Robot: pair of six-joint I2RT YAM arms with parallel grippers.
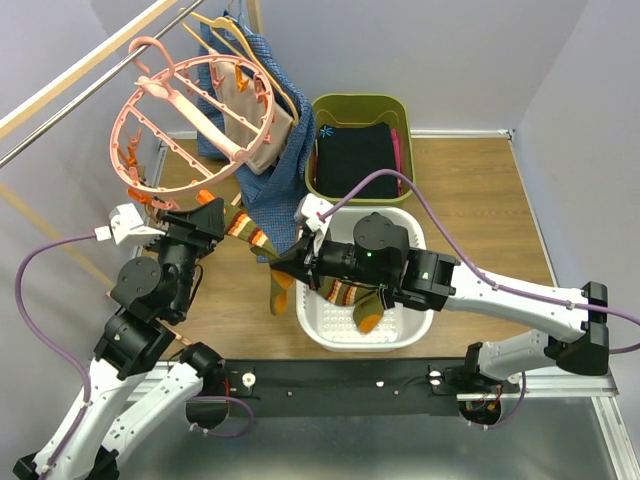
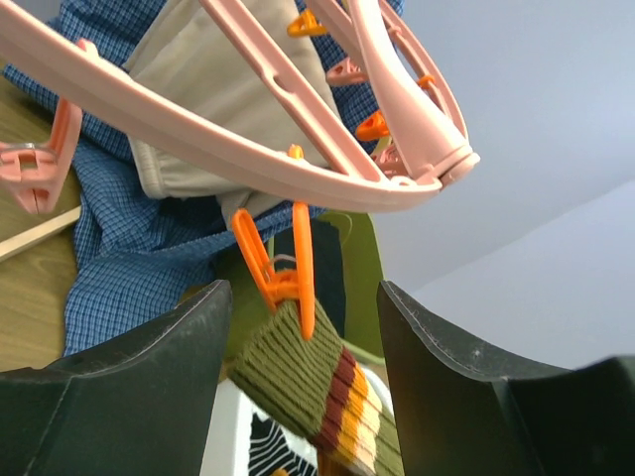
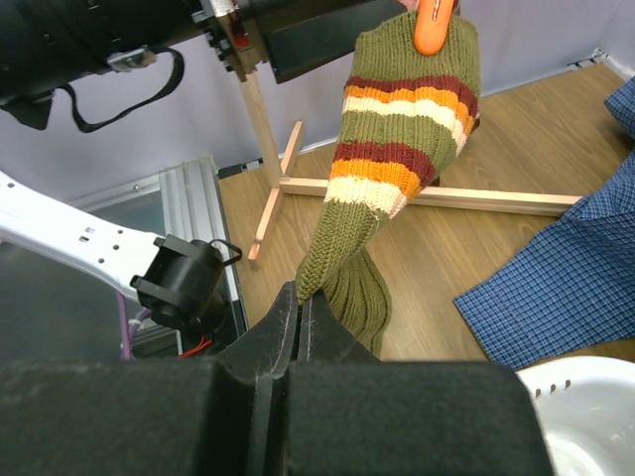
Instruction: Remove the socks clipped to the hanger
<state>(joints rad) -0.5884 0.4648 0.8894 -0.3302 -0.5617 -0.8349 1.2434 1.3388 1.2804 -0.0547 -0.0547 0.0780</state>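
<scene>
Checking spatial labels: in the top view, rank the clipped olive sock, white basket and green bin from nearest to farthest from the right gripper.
1. The olive sock: pinched in the right gripper itself.
2. The white basket: just beside it, under that arm.
3. The green bin: at the back, beyond the basket.

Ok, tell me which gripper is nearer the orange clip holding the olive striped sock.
Left. The left gripper is open, with a finger on each side of the orange clip. The right gripper is shut on the lower edge of the olive sock, below the clip.
</scene>
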